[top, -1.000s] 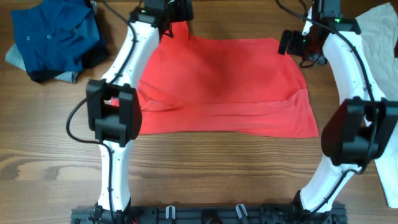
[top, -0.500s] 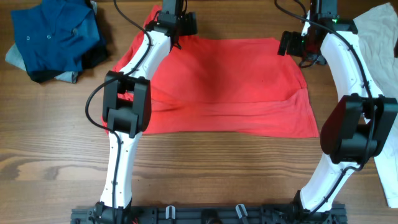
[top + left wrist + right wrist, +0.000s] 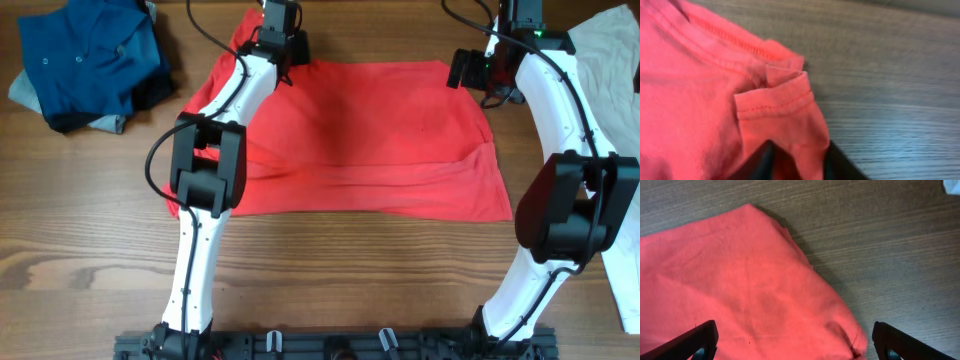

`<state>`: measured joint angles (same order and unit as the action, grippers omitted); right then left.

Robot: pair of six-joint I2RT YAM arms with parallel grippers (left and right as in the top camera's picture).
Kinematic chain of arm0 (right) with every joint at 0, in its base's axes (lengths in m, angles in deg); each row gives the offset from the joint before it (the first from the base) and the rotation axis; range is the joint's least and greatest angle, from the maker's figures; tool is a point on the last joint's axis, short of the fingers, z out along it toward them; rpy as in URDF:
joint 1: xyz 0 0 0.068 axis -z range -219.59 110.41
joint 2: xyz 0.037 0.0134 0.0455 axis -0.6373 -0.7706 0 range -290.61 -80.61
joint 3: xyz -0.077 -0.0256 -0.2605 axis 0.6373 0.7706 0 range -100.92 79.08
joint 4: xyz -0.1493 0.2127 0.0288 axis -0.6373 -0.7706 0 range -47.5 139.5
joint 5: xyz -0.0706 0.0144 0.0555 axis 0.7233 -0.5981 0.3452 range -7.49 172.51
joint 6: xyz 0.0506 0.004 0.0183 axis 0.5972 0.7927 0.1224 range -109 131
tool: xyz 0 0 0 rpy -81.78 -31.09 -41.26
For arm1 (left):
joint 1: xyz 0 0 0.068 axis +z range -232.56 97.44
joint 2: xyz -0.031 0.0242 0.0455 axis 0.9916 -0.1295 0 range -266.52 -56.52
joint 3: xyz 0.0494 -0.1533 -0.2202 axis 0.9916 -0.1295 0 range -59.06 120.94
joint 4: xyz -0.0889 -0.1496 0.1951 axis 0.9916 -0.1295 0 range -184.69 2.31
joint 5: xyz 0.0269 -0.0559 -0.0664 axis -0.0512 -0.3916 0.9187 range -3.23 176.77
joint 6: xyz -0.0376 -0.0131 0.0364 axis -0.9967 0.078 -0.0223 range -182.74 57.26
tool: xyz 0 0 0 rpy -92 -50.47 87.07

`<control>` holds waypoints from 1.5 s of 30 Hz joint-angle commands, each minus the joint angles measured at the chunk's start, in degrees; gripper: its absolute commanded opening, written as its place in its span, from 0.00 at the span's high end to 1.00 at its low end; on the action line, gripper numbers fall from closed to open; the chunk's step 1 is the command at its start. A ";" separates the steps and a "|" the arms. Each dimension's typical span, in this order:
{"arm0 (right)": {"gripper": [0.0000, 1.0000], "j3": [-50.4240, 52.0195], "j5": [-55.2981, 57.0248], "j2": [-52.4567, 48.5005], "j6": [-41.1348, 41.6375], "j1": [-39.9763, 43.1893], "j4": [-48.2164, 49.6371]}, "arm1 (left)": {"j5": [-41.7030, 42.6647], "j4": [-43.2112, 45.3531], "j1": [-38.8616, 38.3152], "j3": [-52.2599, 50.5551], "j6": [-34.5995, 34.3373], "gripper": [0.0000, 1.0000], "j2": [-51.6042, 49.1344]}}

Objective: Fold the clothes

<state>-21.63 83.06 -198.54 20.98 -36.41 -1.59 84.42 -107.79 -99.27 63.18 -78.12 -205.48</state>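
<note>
Across the far half of the wooden table [image 3: 340,270] lies one red T-shirt [image 3: 370,140], spread flat. One dark blue pile [image 3: 85,60] sits at the far left corner and one white garment [image 3: 610,50] at the right edge. The left gripper [image 3: 797,162], lower than a second ago, now pinches a sleeve. The right gripper [image 3: 795,340] hovers with fingers spread over the shirt's far right corner.
</note>
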 commanded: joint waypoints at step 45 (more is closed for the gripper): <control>0.62 -1.09 -4.24 -13.25 6.73 -6.80 5.53 | -1.16 -7.80 0.26 1.46 -1.84 0.94 -2.47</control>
<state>-22.00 74.41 -211.81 27.60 -40.02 5.29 83.57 -113.64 -99.22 65.72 -78.56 -206.31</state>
